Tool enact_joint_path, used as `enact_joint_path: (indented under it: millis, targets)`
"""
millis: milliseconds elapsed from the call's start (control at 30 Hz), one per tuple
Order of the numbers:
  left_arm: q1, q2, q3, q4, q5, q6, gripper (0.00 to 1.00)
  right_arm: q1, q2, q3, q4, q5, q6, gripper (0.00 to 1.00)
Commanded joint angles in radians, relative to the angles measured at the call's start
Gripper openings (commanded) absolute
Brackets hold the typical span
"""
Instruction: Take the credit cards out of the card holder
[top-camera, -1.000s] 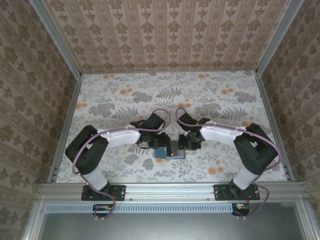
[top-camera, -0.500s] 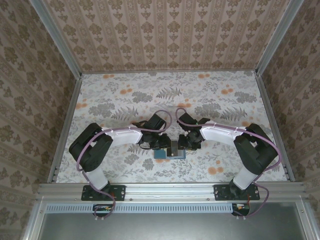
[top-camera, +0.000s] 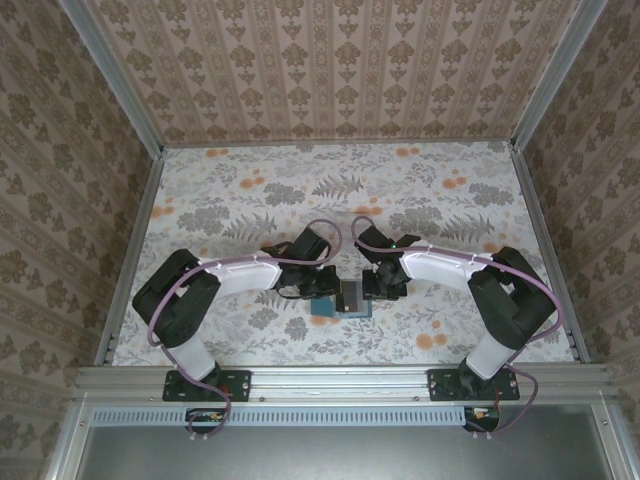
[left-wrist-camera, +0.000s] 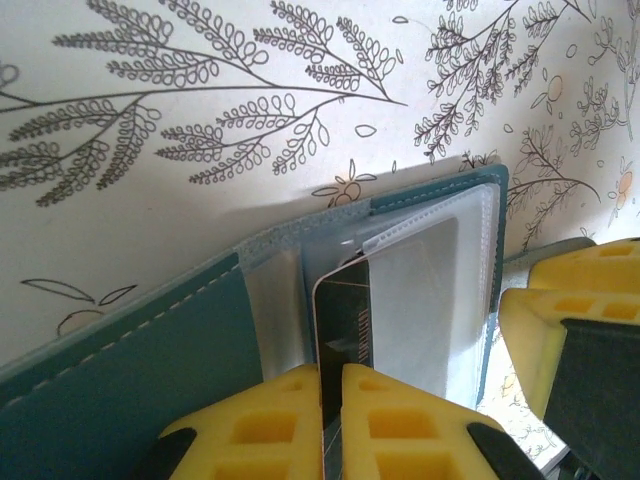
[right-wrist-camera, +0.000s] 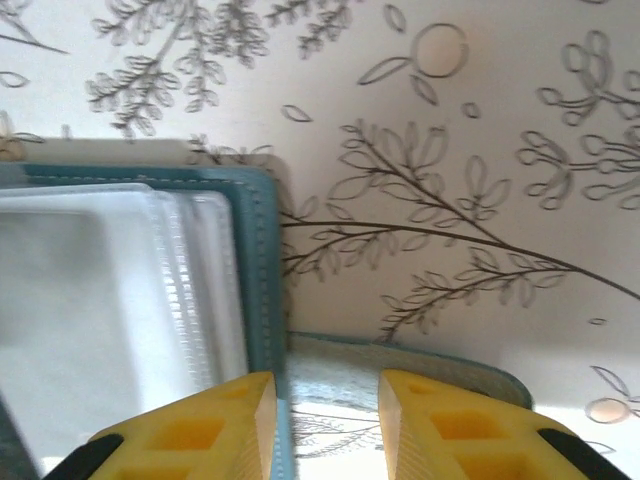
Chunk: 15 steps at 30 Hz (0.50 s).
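While the right gripper (right-wrist-camera: 325, 388), jaws apart, moves at the card holder's edge, the left gripper (left-wrist-camera: 331, 378) pinches a dark card (left-wrist-camera: 345, 310), which next needs a straight pull.

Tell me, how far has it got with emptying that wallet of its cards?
Done: the wallet lies open on the table. In hand: the left gripper pinches a dark card, which sticks partly out of its clear sleeve, while the right gripper moves with jaws apart over the strap tab. Left: pulling that card fully free, then any others inside.
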Motion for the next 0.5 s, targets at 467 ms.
enact_joint_path:
  millis: [467]
  targets:
    - [0.009, -0.022, -0.039, -0.030, -0.027, 0.011, 0.07, -0.006, -0.080, -0.027, 0.178, -0.216, 0.058, 0.32]
